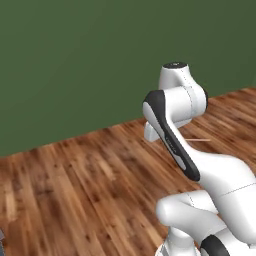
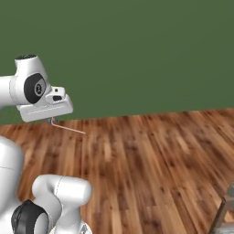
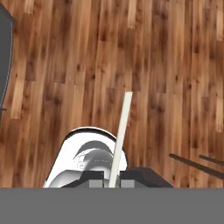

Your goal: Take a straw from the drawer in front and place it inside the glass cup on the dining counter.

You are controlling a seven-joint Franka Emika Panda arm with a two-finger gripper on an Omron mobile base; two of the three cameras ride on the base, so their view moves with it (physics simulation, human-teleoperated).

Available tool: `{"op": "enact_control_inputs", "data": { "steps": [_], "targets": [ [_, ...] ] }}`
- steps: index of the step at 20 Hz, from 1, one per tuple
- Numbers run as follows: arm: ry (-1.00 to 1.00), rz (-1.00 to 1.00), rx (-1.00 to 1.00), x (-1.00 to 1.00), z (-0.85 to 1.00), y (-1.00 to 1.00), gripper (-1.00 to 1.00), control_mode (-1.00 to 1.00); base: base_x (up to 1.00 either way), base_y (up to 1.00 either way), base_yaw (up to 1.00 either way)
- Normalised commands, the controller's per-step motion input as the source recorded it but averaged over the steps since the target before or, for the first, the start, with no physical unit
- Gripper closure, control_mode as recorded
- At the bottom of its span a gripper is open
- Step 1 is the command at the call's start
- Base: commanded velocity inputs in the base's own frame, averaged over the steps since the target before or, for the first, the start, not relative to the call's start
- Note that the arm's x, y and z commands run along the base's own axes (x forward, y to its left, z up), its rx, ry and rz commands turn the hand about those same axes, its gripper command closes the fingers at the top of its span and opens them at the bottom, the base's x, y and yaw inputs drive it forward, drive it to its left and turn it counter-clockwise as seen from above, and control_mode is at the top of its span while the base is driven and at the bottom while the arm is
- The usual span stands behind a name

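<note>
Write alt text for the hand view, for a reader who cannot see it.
The end effector is shut on the straw, a thin pale stick running from between the fingertips up the middle of the picture. Behind it lies a brown wooden plank floor, with a dark curved object cut off at the left edge.

Below my fingers [image 3: 113, 183] lies the wood-plank floor [image 2: 151, 160], its boards running on away from them. Off to one side of them, a dark grey thing [image 3: 5, 57] stands.
</note>
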Motion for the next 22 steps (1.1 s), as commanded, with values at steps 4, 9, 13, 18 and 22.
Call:
{"op": "enact_control_inputs", "data": {
  "steps": [4, 9, 13, 18, 22],
  "targets": [
    [0.0, 0.0, 0.0, 0.0, 0.0, 0.0, 1.0, 1.0, 0.66, 0.45, -0.15],
    [0.0, 0.0, 0.0, 0.0, 0.0, 0.0, 1.0, 1.0, 0.56, 0.5, -0.31],
    [0.0, 0.0, 0.0, 0.0, 0.0, 0.0, 1.0, 1.0, 0.47, 0.4, -0.42],
    [0.0, 0.0, 0.0, 0.0, 0.0, 0.0, 1.0, 1.0, 0.38, 0.21, -0.51],
    [0.0, 0.0, 0.0, 0.0, 0.0, 0.0, 1.0, 1.0, 0.25, 0.03, -0.61]
  ]
}}
